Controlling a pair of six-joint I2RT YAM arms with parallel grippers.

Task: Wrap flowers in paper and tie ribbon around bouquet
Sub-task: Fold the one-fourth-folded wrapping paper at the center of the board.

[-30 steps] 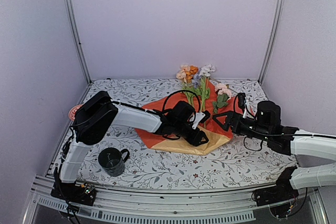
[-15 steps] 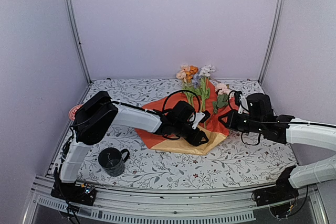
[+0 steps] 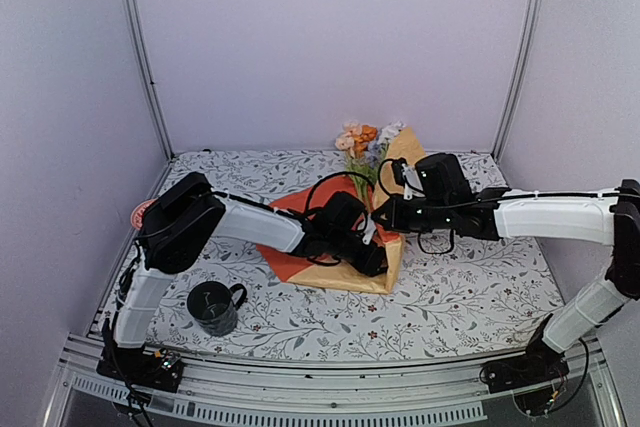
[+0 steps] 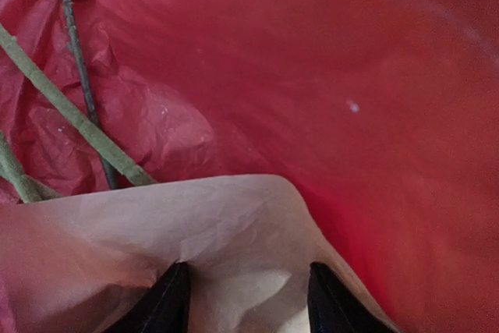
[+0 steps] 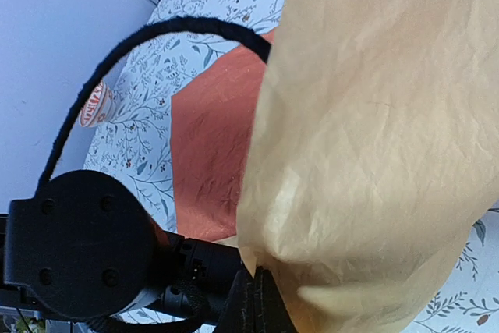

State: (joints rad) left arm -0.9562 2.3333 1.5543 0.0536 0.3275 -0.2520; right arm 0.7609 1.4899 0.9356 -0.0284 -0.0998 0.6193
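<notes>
The paper lies mid-table, orange-red side up, with its mustard side folded up and leftward over the flowers. Their peach, orange and white heads show at the back. My right gripper is shut on the paper's lifted edge; in the right wrist view its jaws pinch the mustard sheet. My left gripper sits at the stem end. In the left wrist view its fingers stand apart, pressed into a mustard fold, and green stems run under it. The ribbon is out of view.
A dark mug stands near the front left. A red-and-white bowl sits at the left edge. The left arm's black cable arcs over the paper. Frame posts rise at both back corners.
My right gripper pushed the paper's right edge to the left, folding the mustard side over the flowers, then shut on the edge. The left arm stayed put.
</notes>
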